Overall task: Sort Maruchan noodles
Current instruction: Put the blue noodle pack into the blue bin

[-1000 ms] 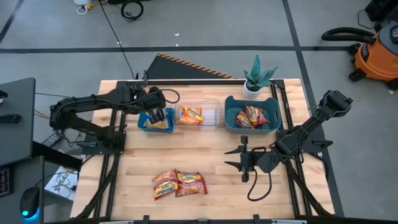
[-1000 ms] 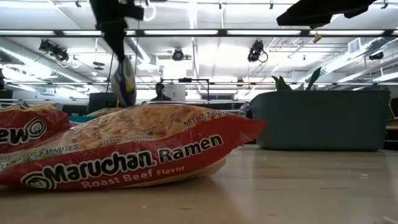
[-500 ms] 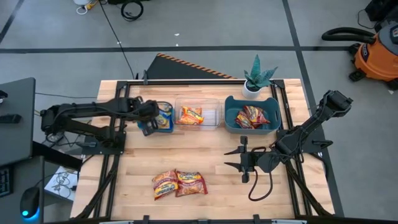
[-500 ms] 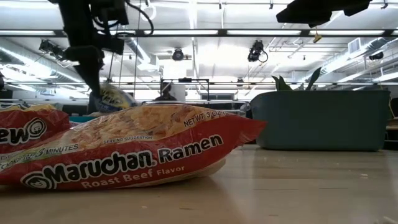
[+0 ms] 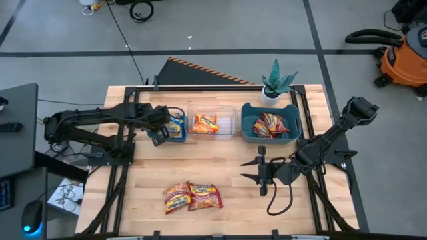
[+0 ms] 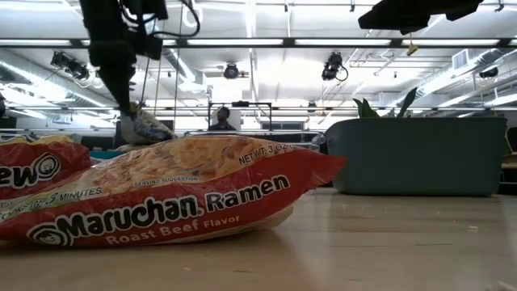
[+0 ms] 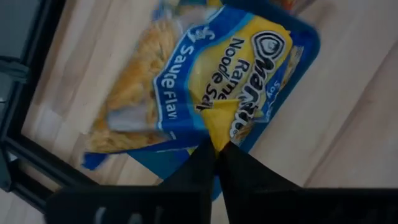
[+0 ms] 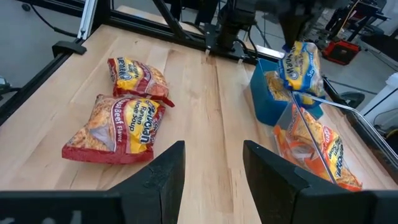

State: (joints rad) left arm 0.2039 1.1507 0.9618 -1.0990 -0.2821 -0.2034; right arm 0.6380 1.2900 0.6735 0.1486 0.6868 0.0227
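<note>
A blue-and-yellow Maruchan packet (image 5: 175, 125) lies tilted over the small blue bin (image 5: 160, 138) at the table's far left, and my left gripper (image 5: 160, 134) is shut on it. In the low view this packet (image 6: 146, 126) sits below the left arm. An orange packet (image 5: 205, 123) lies in the clear bin, and red packets (image 5: 269, 125) lie in the teal bin (image 5: 248, 110). Two red packets (image 5: 192, 197) lie flat on the near table. My right gripper (image 5: 257, 171) is open, apart from them, right of centre. My left gripper pinches the blue-and-yellow packet's edge (image 7: 210, 132) between its two shut fingers (image 7: 200, 163). It comes slanting down from the table's left. The packet stretches away from the fingertips, tilted, over the blue bin (image 7: 305, 38); whether it rests on the bin cannot be told.
A potted plant (image 5: 275, 83) stands at the far edge behind the teal bin. The three bins stand in a row along the far side. Bare wood lies between the bins and the two near packets (image 8: 121, 127), which show ahead of my open right gripper (image 8: 213, 167).
My left gripper has moved toward the table's near side and down, still shut on the packet. The blue-and-yellow packet, hanging upright under the fingers a second ago, has tipped over and now lies slanting across the blue bin. The right arm has kept still.
</note>
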